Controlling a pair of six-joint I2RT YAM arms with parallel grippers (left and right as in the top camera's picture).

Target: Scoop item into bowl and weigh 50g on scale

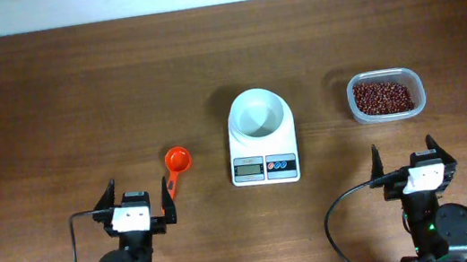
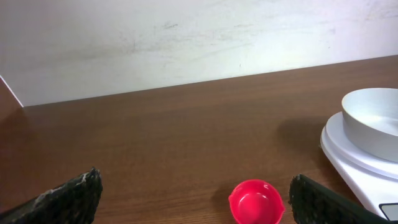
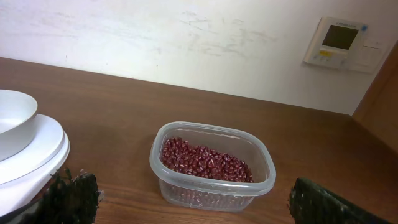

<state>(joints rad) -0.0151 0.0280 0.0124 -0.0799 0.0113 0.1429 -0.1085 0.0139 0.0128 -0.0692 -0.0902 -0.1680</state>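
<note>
The bowl is on the scale, beans at 3 o'clock. The left gripper and right gripper have fingers spread.

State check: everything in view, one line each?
bowl: empty, sitting on the scale
scale: carrying the bowl, display too small to read
beans: all in the tub
tub: uncovered, partly filled
scoop: empty, lying on the table, not held
left hand: open, empty
right hand: open, empty
</note>
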